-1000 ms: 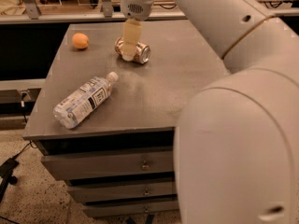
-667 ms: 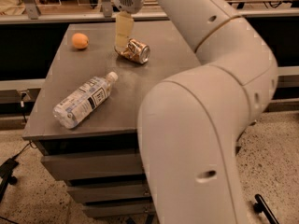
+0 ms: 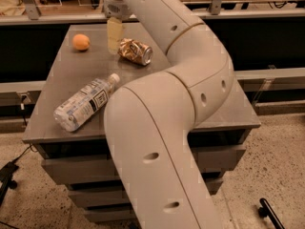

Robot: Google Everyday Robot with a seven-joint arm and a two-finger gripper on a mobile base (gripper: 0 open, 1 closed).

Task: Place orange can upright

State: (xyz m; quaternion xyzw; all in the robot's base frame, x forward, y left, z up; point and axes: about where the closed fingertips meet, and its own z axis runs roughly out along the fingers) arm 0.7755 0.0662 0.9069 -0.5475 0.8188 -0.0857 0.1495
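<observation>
We see the orange can (image 3: 136, 51) lying on its side near the far edge of a grey table (image 3: 81, 73), its silver rim facing toward the right and slightly toward us. It is dented and not upright, so the task looks unfinished to us: the can has yet to be grasped, turned onto its base and released.

Just left of the can, touching it or nearly so, the gripper (image 3: 114, 35) hangs straight down with its pale tip well above the tabletop. We cannot tell how far it is open. It seems to have hold of nothing, since the can lies beside it and not inside it.

Further left of the can sits a round orange fruit (image 3: 81, 42). Nearer to us than the can, and to its left, a clear water bottle (image 3: 86, 102) lies on its side. The robot's thick white arm (image 3: 181, 80) sweeps from the gripper, past the right of the can, and down across the foreground.

Compared with a moment earlier, the gripper has moved from directly over the can to a spot at its left end. The can, fruit and bottle lie as they did.
</observation>
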